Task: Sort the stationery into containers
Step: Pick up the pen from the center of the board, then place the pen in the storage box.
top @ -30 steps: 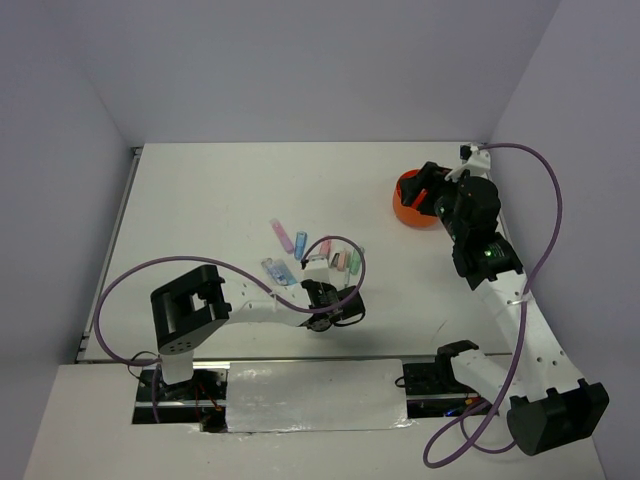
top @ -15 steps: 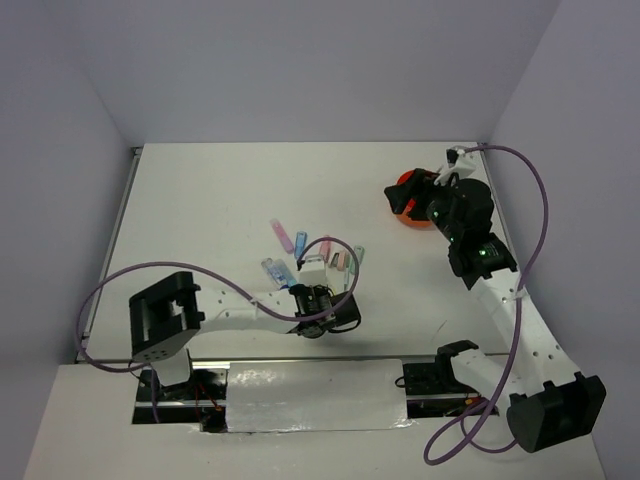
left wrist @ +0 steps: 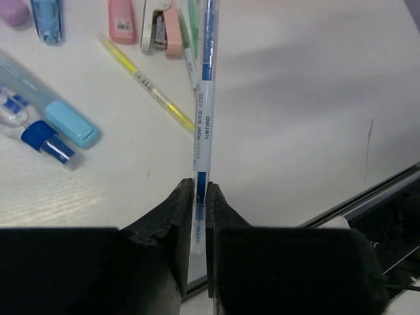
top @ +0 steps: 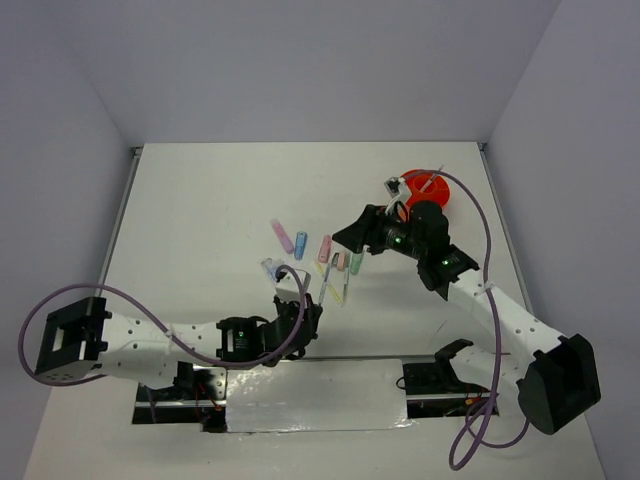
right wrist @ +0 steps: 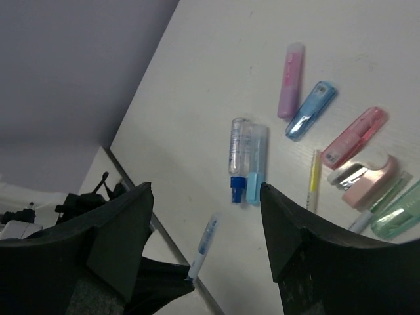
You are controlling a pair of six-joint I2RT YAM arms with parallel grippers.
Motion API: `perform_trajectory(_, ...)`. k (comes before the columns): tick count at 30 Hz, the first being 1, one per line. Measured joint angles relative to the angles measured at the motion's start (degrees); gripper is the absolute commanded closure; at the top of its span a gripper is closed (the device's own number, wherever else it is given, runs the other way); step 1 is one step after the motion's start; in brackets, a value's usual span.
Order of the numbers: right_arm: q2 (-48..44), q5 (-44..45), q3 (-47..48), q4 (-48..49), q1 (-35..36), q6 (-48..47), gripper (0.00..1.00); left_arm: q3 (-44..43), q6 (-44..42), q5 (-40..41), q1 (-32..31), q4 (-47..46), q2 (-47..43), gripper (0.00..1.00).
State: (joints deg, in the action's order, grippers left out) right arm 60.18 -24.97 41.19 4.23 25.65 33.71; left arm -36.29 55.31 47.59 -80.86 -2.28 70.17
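My left gripper is shut on a blue-and-clear pen and holds its tail end, over the table's near edge. The pen points at the pile and also shows in the right wrist view. My right gripper is open and empty, hovering above the pile. On the table lie a purple marker, a blue one, a pink one, a green one, a yellow pen and a blue-and-clear piece. The orange organiser stands at the back right, behind the right arm.
A pink stapler-like item lies among the markers. A light-blue marker lies beside the blue-and-clear piece. The table's near metal edge runs just below the left gripper. Purple cables loop over both arms.
My left gripper has risen with the pen in its grip. My right gripper has swung left from the orange organiser to above the pile.
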Motion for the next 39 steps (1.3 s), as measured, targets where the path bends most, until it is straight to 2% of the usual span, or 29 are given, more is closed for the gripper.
perform_trajectory(9,0.2,0.6,-2.4,3.7,8.7,2.6,0.28,7.6,-10.7,-0.8,0.0,-17.1,-8.9,1.00)
perform_trajectory(10,0.6,0.8,-2.7,3.9,9.4,2.9,0.31,8.3,-11.5,-0.8,0.0,-18.2,-9.6,1.00)
perform_trajectory(12,1.7,1.2,-2.9,4.0,10.8,3.1,0.43,9.4,-12.1,-0.8,0.0,-19.5,-10.6,1.00)
perform_trajectory(13,2.4,1.4,-3.0,4.1,11.5,3.3,0.57,9.6,-12.2,-0.8,0.0,-19.8,-10.8,1.00)
perform_trajectory(14,3.0,1.7,-3.0,4.1,11.9,3.3,0.65,9.6,-12.5,-0.8,0.0,-20.0,-10.8,1.00)
perform_trajectory(15,3.5,1.8,-3.0,4.2,12.4,3.8,0.83,9.6,-12.9,-0.8,0.0,-20.1,-10.8,1.00)
perform_trajectory(16,3.7,1.8,-3.0,4.6,12.7,4.0,0.91,9.6,-13.0,-0.8,0.0,-20.1,-10.8,0.98)
perform_trajectory(18,3.8,1.4,-3.0,6.4,13.6,5.5,1.00,9.8,-13.1,-0.6,0.1,-19.8,-10.8,0.86)
perform_trajectory(19,3.8,1.4,-3.0,7.0,13.9,5.5,1.00,9.8,-13.1,-0.3,0.1,-19.7,-10.9,0.77)
perform_trajectory(20,3.8,1.2,-3.1,7.5,14.0,5.7,1.00,9.8,-13.1,-0.1,0.1,-19.7,-11.1,0.47)
perform_trajectory(21,3.8,1.3,-3.1,7.8,14.0,5.6,1.00,9.8,-13.1,0.2,0.1,-19.5,-11.3,0.29)
perform_trajectory(22,3.7,1.9,-3.2,7.9,14.0,5.5,1.00,9.8,-12.9,0.4,0.1,-19.1,-11.5,0.01)
perform_trajectory(27,2.9,12.4,-0.4,2.5,13.0,0.2,1.00,8.0,-8.1,1.7,0.1,-11.5,-11.9,0.01)
perform_trajectory(31,3.3,28.9,7.4,-1.4,8.7,-7.3,1.00,2.5,-2.1,2.0,0.2,-0.4,-11.5,0.01)
perform_trajectory(34,5.5,41.8,12.7,1.1,2.9,-12.4,1.00,-1.7,2.1,2.0,0.2,8.3,-10.6,0.01)
perform_trajectory(39,12.7,55.9,14.9,9.1,-7.6,-18.5,1.00,-5.4,3.5,-0.2,0.2,16.9,-8.2,0.01)
